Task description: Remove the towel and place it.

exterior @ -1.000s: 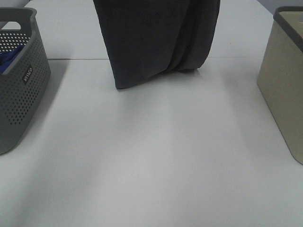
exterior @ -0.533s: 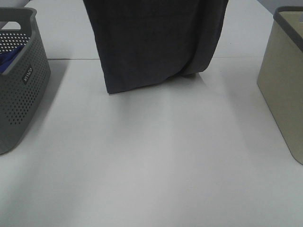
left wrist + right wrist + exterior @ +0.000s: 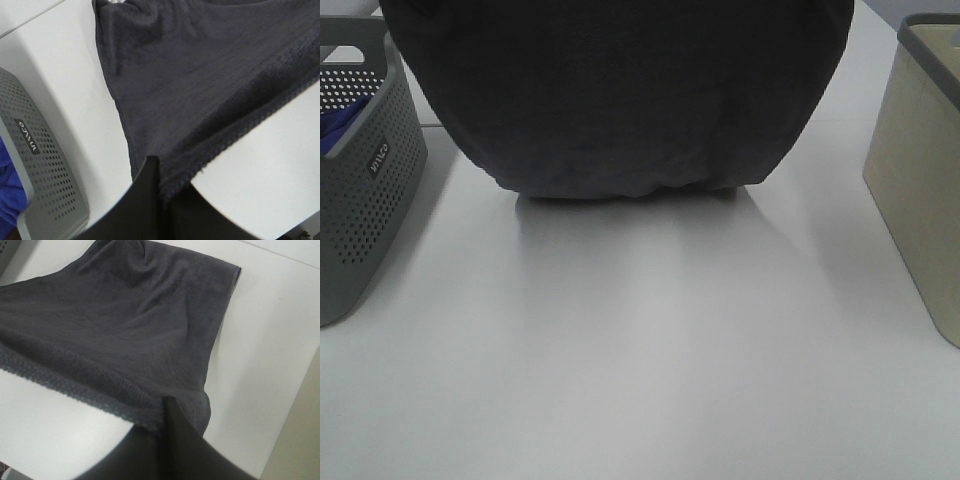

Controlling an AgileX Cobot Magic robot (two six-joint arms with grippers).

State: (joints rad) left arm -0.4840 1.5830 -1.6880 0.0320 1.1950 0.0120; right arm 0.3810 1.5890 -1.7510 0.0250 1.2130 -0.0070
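Observation:
The dark charcoal-grey towel [image 3: 620,100] hangs spread wide across the top of the exterior view. Its lower edge rests on the white table [image 3: 670,350] at the back middle. Both grippers are above the frame there. In the left wrist view my left gripper [image 3: 162,192] is shut on the towel's [image 3: 210,75] hemmed edge. In the right wrist view my right gripper [image 3: 161,432] is shut on the towel's [image 3: 115,325] edge at the other side. The towel stretches between them and slopes down to the table. No white tag shows.
A grey perforated basket [image 3: 360,180] stands at the left edge with a blue cloth [image 3: 335,128] inside; it also shows in the left wrist view [image 3: 40,170]. A beige basket [image 3: 920,170] stands at the right edge. White table lies in front of the towel.
The towel has spread out from a narrow hanging fold to a wide sheet, its sides pulled apart left and right. Its lower edge now lies broader on the table.

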